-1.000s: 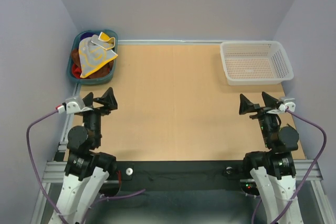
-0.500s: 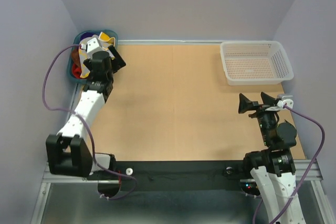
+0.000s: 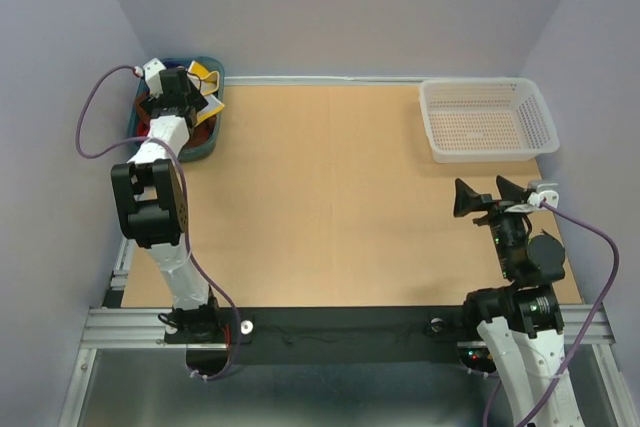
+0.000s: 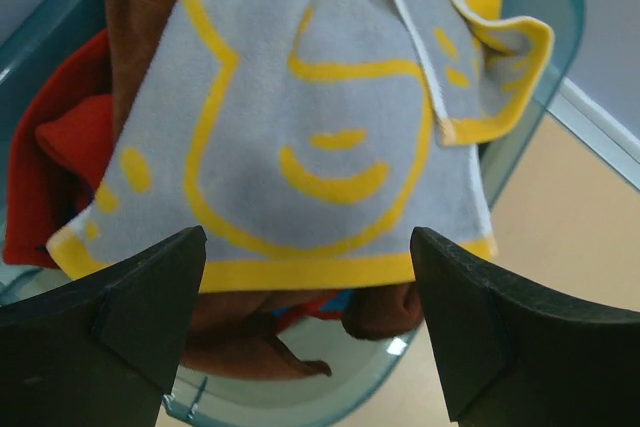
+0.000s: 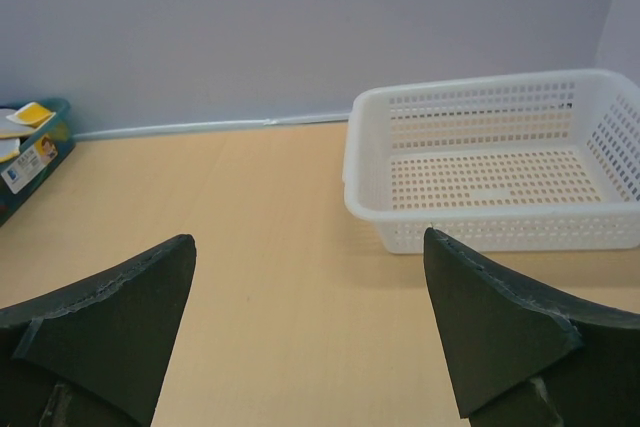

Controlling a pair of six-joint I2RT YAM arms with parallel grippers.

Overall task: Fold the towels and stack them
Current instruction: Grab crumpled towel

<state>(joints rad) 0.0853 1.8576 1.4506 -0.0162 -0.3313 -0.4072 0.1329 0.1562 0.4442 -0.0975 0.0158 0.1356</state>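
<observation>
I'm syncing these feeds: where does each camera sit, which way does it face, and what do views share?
Top external: above, behind the bases, looking down on the table; left arm and right arm show.
Left wrist: over the teal tub, looking down at a grey-and-yellow towel; open left end effector shows.
Right wrist: low, facing the back wall and white basket; open right end effector shows.
Shared: all three show the tub.
</observation>
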